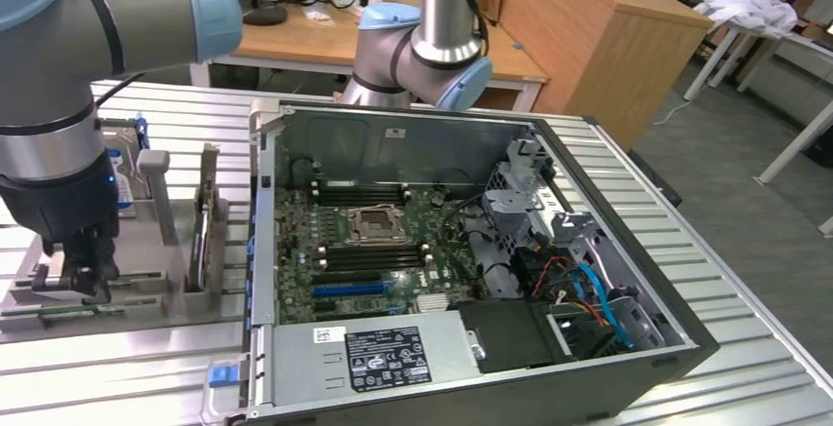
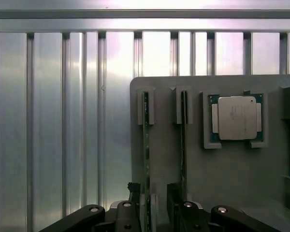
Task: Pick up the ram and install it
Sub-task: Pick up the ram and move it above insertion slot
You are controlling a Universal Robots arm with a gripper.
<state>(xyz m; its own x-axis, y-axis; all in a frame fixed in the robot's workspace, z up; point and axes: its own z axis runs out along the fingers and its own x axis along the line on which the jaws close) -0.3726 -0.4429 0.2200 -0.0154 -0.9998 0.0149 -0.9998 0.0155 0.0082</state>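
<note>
Two thin green sticks stand on edge in slots of a grey holder plate (image 2: 159,159). The ram (image 2: 146,140) is the one that runs between my fingertips; the other stick (image 2: 183,140) lies parallel beside it. My gripper (image 2: 153,194) is open, with one black finger (image 2: 134,191) on each side of the ram's near end and a gap to it. From the exterior view, the gripper (image 1: 72,268) hangs low over the holder at the exterior view's left. The open computer case (image 1: 456,251) shows black memory slots (image 1: 362,192) by the processor socket (image 1: 371,221).
A square silver processor chip (image 2: 234,118) sits in its own pocket on the plate. A tall card (image 1: 206,221) and a drive (image 1: 124,168) stand upright near the arm. Ribbed aluminium table (image 1: 117,377) surrounds everything. A second arm's base (image 1: 423,51) stands behind the case.
</note>
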